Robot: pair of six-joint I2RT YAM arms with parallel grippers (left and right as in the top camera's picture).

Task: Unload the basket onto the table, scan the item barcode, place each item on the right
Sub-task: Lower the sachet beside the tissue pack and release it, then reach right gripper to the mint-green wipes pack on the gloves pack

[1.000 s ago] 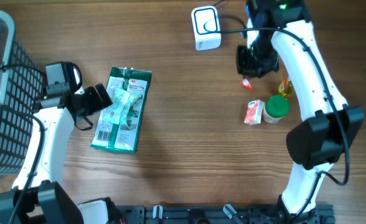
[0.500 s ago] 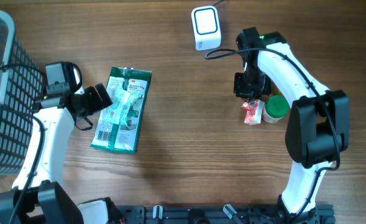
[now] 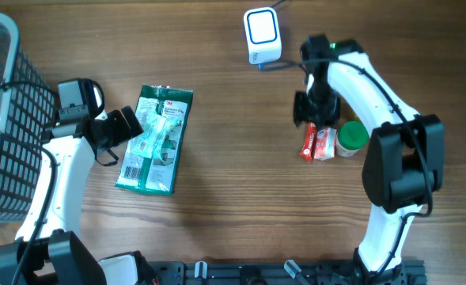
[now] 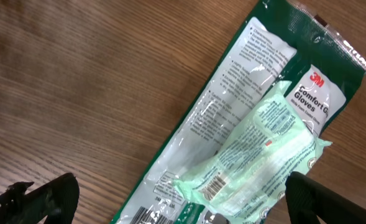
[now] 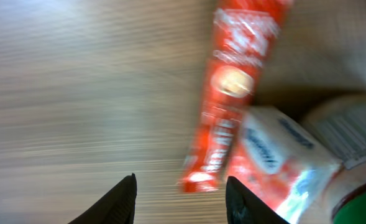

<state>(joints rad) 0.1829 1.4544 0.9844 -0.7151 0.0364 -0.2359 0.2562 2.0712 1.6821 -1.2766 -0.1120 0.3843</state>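
Right gripper (image 5: 180, 193) hangs part-open, empty, over the red sachet (image 3: 307, 143) lying flat against the white-red packet (image 3: 323, 143), apart from the scanner (image 3: 262, 33); closing here risks pinching both packets or nudging the green-lidded jar (image 3: 351, 138).

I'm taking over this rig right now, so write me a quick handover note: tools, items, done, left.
Left tool: open, at the glove pack, which lies flat on the table.
Right tool: open, empty, by the red snack stick, which lies beside the white-red packet and green-lidded jar, near the scanner.
Done: nothing is held; whether anything was scanned cannot be told.
Left: probably grasp the glove pack and show its barcode to the scanner.
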